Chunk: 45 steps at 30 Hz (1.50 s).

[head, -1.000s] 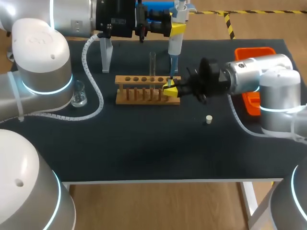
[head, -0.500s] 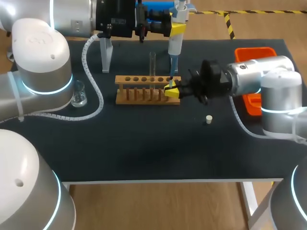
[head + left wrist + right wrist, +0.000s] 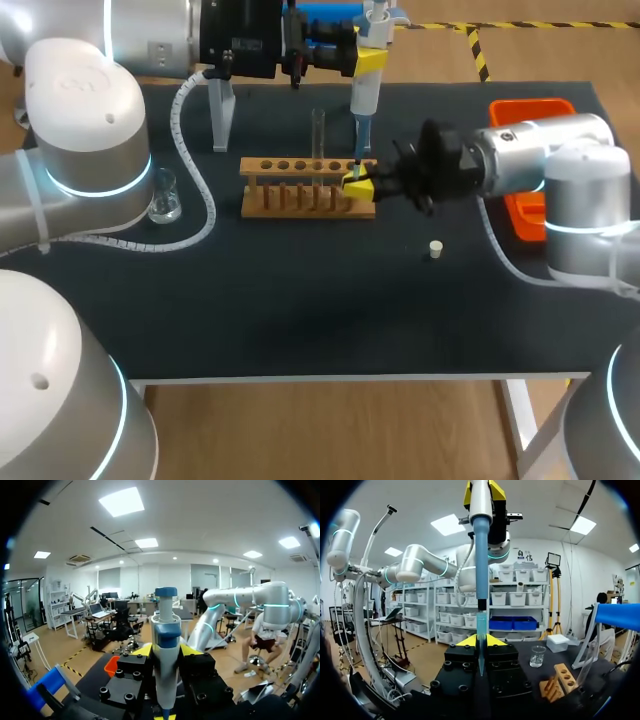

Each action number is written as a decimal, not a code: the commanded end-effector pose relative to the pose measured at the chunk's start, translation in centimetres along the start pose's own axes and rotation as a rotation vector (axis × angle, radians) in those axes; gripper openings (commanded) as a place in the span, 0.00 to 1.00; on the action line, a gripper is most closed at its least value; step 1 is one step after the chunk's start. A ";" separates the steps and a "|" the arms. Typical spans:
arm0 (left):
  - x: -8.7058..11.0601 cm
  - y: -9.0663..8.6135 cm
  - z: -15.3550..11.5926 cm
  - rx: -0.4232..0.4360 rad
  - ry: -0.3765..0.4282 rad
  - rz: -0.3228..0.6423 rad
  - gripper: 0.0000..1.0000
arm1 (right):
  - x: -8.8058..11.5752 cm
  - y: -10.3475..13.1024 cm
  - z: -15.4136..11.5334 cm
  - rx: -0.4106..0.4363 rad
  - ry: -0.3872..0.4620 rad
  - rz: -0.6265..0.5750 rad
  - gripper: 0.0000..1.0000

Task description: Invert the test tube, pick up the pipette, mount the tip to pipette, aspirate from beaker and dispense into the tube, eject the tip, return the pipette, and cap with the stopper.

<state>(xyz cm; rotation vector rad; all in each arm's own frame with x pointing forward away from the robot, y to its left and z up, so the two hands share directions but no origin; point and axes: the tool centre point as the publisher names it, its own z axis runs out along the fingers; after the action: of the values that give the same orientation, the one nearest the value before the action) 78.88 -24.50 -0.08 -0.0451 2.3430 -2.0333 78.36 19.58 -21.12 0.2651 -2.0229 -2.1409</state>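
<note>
I judge myself at the tip-mounting step. My left gripper is clenched on the pipette and holds it upright at the upper middle of the head view, nozzle pointing down. My right gripper sits at the right end of the wooden rack, fingers pinched on the pipette tip. In the right wrist view the nozzle meets the top of the tip; I cannot tell whether it is seated.

The test tube stands upright in the rack just left of centre, so inverting looks done, and the pipette is picked up. Aspirating from the beaker at mid-left, dispensing, ejecting, returning and capping are left. The stopper lies loose, right of centre, apart from the rack.

The table is covered in dark matting. An orange tray lies at its right edge.
</note>
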 end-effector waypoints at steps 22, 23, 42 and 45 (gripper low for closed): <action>0.0 0.0 -0.1 0.000 0.003 0.001 0.00 | -0.1 1.5 0.2 -0.009 0.023 -0.004 0.00; 0.0 0.0 -0.1 0.000 0.003 0.001 0.00 | -0.1 1.5 0.1 -0.008 0.023 -0.003 0.00; 0.0 0.0 -0.1 0.000 0.003 0.001 0.00 | -0.2 3.1 0.1 -0.019 0.030 -0.013 0.00; 0.0 0.0 -0.1 0.000 0.003 0.001 0.00 | -0.2 2.8 0.1 -0.014 0.032 -0.011 0.00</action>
<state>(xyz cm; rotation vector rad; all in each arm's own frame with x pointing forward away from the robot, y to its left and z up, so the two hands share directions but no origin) 78.89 -24.52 0.63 -0.0434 2.3403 -2.0359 78.52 19.77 -18.98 0.3044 -1.9898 -2.1483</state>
